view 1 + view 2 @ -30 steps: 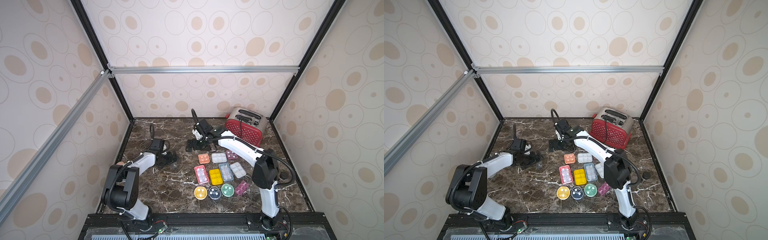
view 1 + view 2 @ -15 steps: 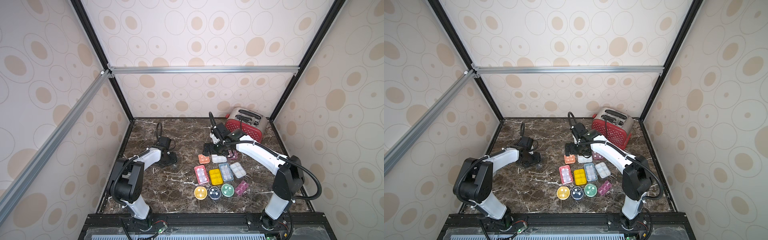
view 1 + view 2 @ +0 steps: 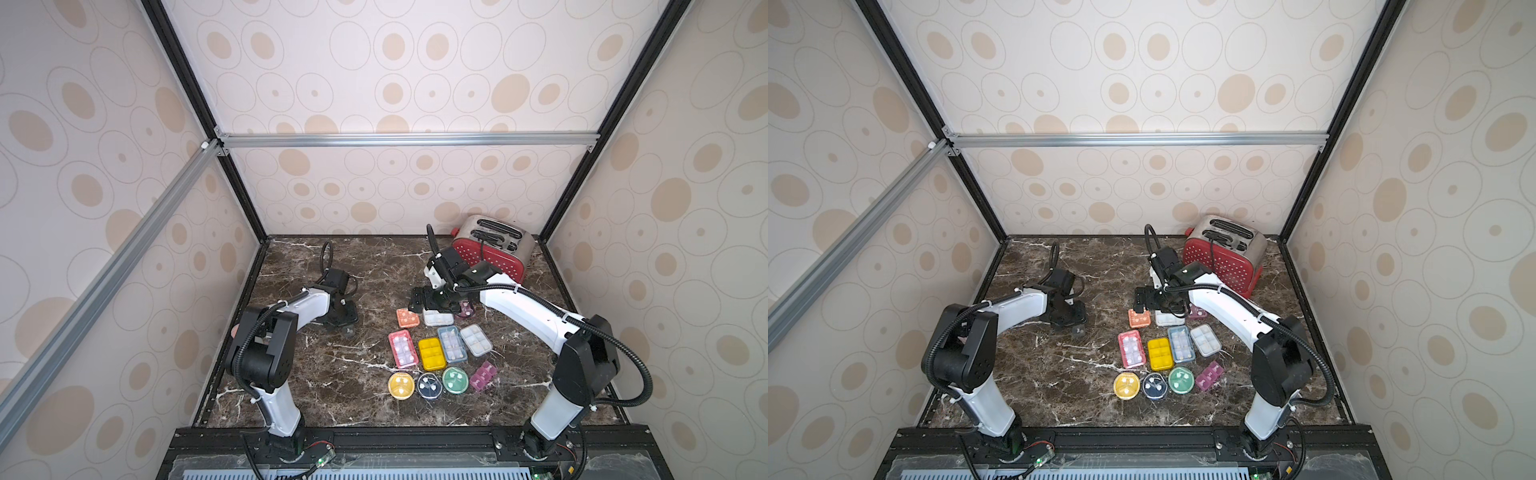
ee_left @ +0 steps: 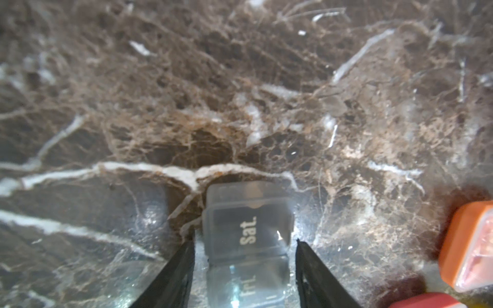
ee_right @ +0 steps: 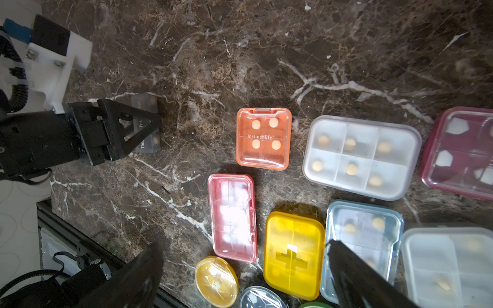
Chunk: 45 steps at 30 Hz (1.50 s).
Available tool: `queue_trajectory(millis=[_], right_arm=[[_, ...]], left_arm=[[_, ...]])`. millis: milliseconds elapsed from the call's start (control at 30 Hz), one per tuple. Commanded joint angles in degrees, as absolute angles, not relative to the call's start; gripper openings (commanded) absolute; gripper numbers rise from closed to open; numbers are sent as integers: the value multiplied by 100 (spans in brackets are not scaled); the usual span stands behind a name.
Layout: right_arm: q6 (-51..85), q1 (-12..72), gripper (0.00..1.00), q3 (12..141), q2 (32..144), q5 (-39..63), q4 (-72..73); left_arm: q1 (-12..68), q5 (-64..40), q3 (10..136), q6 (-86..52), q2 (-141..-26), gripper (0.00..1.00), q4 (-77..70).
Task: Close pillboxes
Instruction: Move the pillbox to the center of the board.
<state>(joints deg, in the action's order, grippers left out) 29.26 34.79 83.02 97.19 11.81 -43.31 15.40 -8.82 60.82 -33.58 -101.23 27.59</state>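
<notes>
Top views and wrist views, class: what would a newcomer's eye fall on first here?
The bright cluster of pillboxes, red, yellow, blue, orange and green, stands out right of centre on the dark marble table. A big red toaster sits in the back right corner. Apart from the cluster, the left end effector straddles a smoky grey pillbox marked Sat. and Fri.

Left tool (image 4: 244, 240) half apart, right tool (image 5: 244, 244) wide.
</notes>
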Motion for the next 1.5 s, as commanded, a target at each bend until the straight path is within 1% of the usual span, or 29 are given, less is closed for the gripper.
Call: queue_trajectory(millis=[0, 167, 300, 600, 800, 1033, 1267, 1367, 1467], right_arm=[[2942, 3437, 99, 8179, 9460, 1231, -4265], [2940, 3356, 98, 7993, 9289, 1204, -4232], [2961, 3242, 98, 7828, 9148, 1213, -4177], [2911, 3009, 98, 7438, 8808, 1263, -4089], [2887, 2807, 97, 7184, 8579, 1334, -4025], [2819, 2630, 97, 6955, 8328, 1360, -4019], [2778, 2459, 97, 6826, 8262, 1384, -3982], [2727, 2383, 98, 6780, 8238, 1350, -3968], [2640, 2288, 99, 6735, 8242, 1293, -3964]], left_arm=[[1608, -754, 6311, -3340, -10195, 56, 3023], [1705, -780, 6392, -3416, -10078, 51, 3111], [2041, -725, 6615, -3580, -10096, 50, 3196], [2533, -995, 7115, -4009, -10529, 46, 2945], [2933, -949, 7646, -4093, -11021, 45, 3056], [2979, -1072, 7635, -4335, -11181, 44, 2783], [3119, -1324, 7489, -4613, -11110, 44, 2327], [3119, -1334, 7515, -4607, -11096, 45, 2343], [3120, -1411, 7547, -4568, -11092, 51, 2339]])
